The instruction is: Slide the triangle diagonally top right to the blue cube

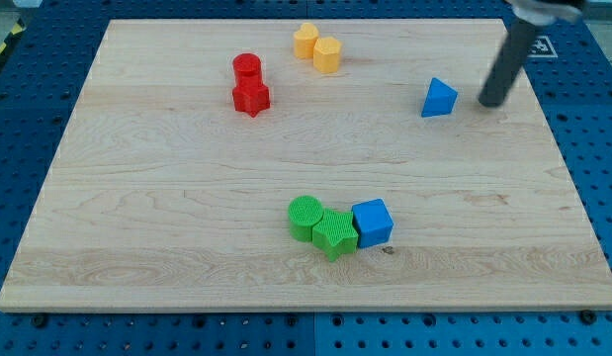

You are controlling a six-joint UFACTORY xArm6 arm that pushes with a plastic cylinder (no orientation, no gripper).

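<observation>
A blue triangle (439, 98) lies on the wooden board (167, 198) at the view's upper right. My tip (492, 102) rests on the board just to the right of the triangle, with a small gap between them. A blue cube (373, 222) sits at the view's lower middle, well below and left of the triangle. The cube touches a green star-shaped block (335, 233) on its left.
A green cylinder (306, 217) touches the green star's left side. A red cylinder (247, 69) and a red star-shaped block (251, 97) stand at the upper left. Two yellow blocks (306, 41) (328, 54) sit together at the top middle.
</observation>
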